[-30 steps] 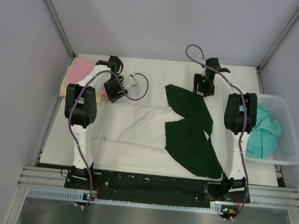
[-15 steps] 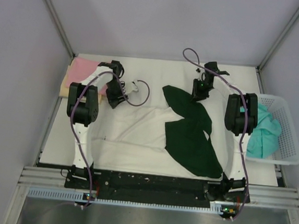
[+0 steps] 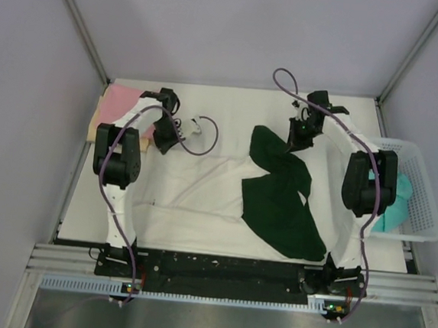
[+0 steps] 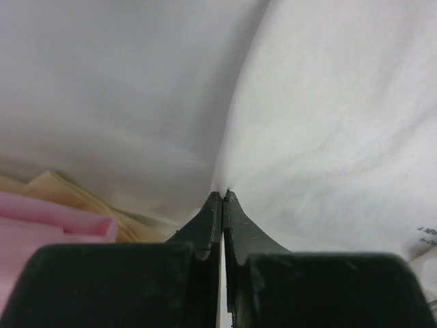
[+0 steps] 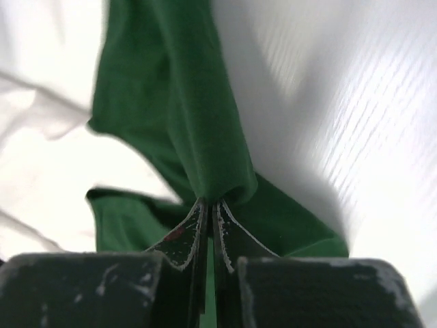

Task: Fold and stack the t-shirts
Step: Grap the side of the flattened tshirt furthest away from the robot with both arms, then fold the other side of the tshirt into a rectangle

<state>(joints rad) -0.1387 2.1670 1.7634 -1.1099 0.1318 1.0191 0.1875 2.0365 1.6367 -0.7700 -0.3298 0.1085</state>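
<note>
The white t-shirt (image 3: 194, 189) with dark green parts (image 3: 276, 207) lies spread across the table. My left gripper (image 3: 162, 138) sits at its far left corner, and in the left wrist view the jaws (image 4: 224, 195) are shut on a ridge of white cloth (image 4: 321, 123). My right gripper (image 3: 294, 142) is at the far end of the green sleeve. In the right wrist view it (image 5: 210, 203) is shut on a pinched fold of green cloth (image 5: 184, 102). A folded pink t-shirt (image 3: 121, 97) lies on a pale yellow one (image 3: 95, 130) at the back left. A teal t-shirt (image 3: 401, 189) lies in the basket.
A white plastic mesh basket (image 3: 424, 182) stands at the table's right edge, partly behind my right arm. Grey walls close in the left, back and right sides. The pink (image 4: 41, 229) and yellow (image 4: 65, 193) stack lies just left of my left gripper.
Both grippers went from open to shut on the shirt. The right gripper has drawn the green sleeve up, narrowing it, and the right arm's elbow swung toward the basket.
</note>
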